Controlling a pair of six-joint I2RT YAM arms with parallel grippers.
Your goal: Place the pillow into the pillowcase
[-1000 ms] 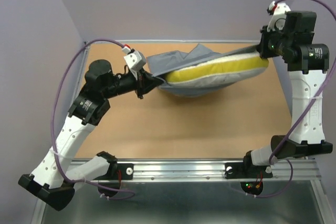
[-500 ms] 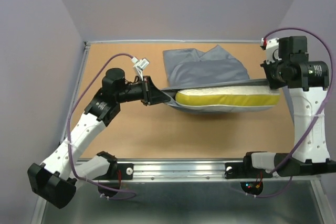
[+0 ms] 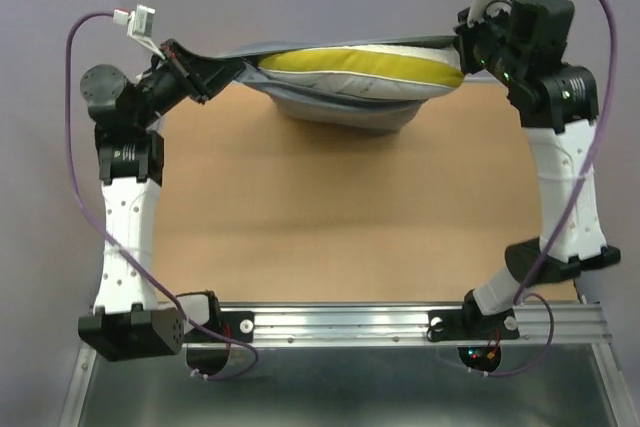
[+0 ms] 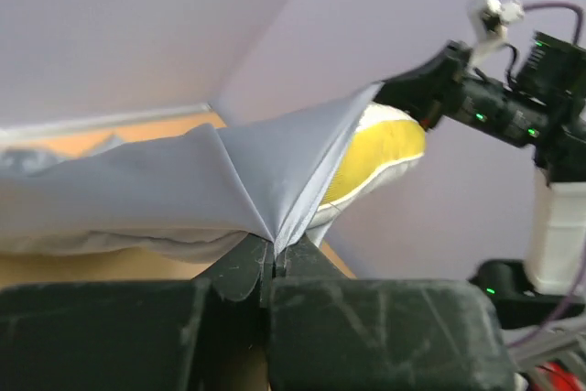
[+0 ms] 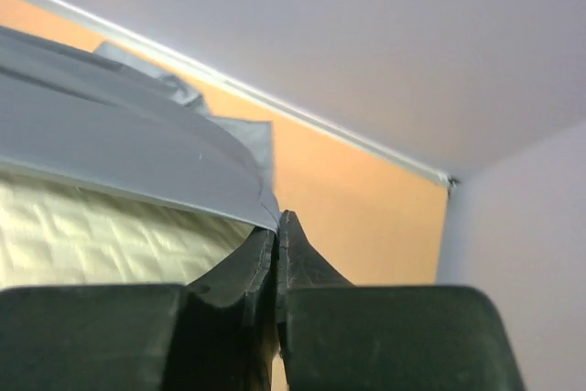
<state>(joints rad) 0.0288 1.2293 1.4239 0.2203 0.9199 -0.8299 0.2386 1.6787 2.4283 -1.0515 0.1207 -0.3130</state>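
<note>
Well, over the far part of the desk (image 3: 330, 217) both arms are raised, with the grey pillowcase (image 3: 345, 115) slung between them like a hammock. The left gripper (image 3: 212, 73) is pinched tight on its left corner, and the right gripper (image 3: 466, 49) is clamped on its right edge. The pillow (image 3: 360, 64) lies inside, its long axis running gripper to gripper and its yellow band showing at the open mouth. I'd guess it wants settling deeper.

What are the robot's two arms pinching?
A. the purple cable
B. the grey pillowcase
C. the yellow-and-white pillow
B: each wrist view shows shut jaws pinching cloth of the grey pillowcase, one arm at each end, while the pillow just rests in it.
</note>
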